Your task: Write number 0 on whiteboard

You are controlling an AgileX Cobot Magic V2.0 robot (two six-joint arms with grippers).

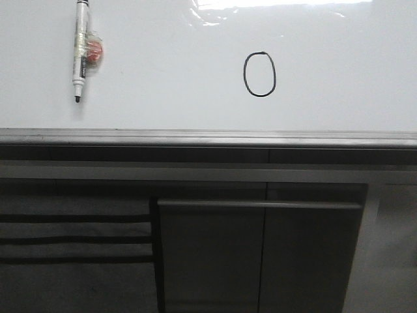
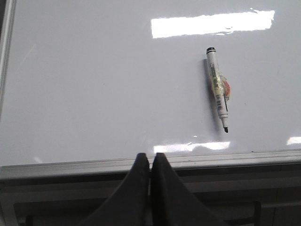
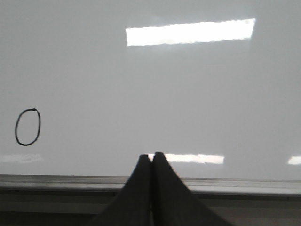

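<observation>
Beyond both hands, on the whiteboard (image 1: 195, 111), the number 0 (image 1: 260, 74) is closed and complete. Left hand (image 2: 150, 157) and right hand (image 3: 151, 155) are pressed closed, empty, at the board's near edge. Risk: a returning hand could smear the ink or knock the uncapped marker (image 1: 80, 50).

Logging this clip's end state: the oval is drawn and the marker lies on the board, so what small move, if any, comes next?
Probably none beyond holding both arms back. The number 0 is a closed oval on the whiteboard, the marker lies apart, and left hand and right hand are shut, empty.
</observation>
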